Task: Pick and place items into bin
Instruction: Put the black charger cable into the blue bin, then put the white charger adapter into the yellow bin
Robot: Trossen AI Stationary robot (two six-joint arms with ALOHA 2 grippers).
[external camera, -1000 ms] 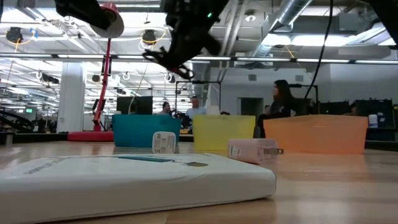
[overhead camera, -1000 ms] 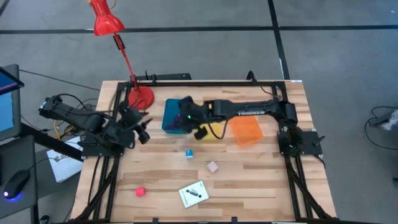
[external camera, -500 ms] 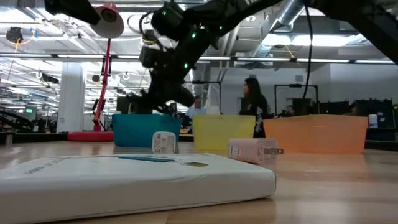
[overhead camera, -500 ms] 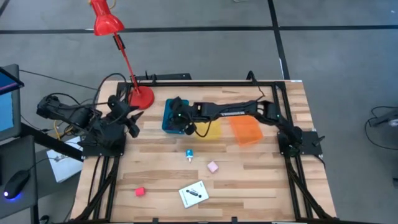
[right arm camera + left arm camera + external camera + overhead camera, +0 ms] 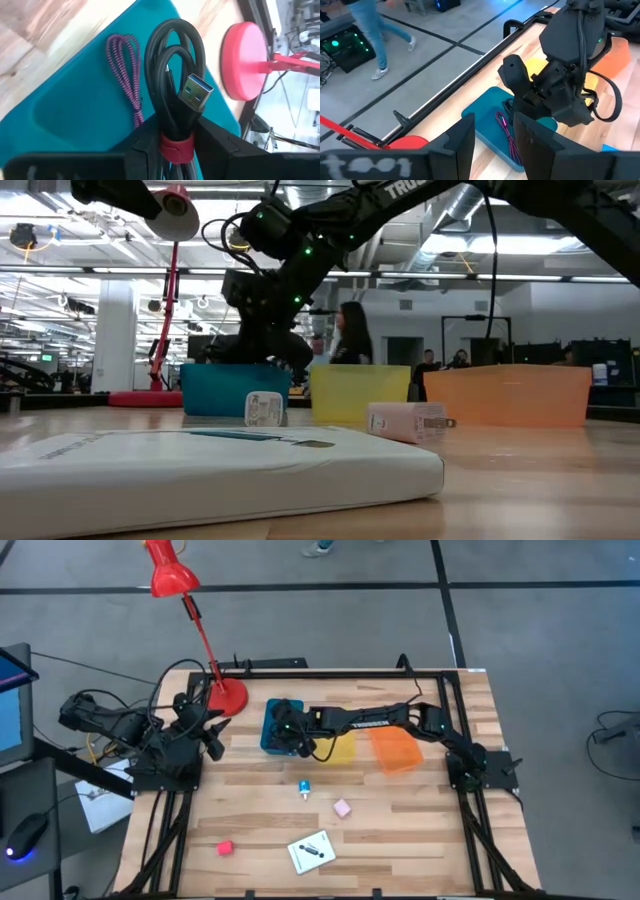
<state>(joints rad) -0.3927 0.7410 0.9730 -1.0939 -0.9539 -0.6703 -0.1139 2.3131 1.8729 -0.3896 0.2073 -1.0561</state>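
Note:
My right gripper (image 5: 290, 735) hangs over the teal bin (image 5: 270, 727), shut on a coiled black USB cable (image 5: 172, 75) bound by a red tie. A magenta braided cord (image 5: 127, 75) lies flat on the bin floor beside it. Out on the table lie a light-blue block (image 5: 304, 787), a pink plug-in charger, a red block (image 5: 225, 848) and a flat white box with a black mark (image 5: 312, 851). My left gripper (image 5: 205, 735) waits open near the table's left edge, by the red lamp base, holding nothing. My right gripper pinches the black cable coil between its two fingers at the red tie (image 5: 175, 145) that binds the loops. It comes slanting down from above into the teal bin. The loops and the silver USB plug (image 5: 196, 92) stick out past the fingertips, over the bin floor.
A yellow bin (image 5: 340, 748) and an orange bin (image 5: 395, 750) stand in a row to the right of the teal one. The red lamp's round base (image 5: 227, 697) sits at the far-left corner. People move in the room beyond the table.
My right gripper has carried the cable toward the table's left, from between the teal and yellow bins to over the teal bin, and come down to it. My left gripper has drawn back toward the far-left corner, near the lamp base.

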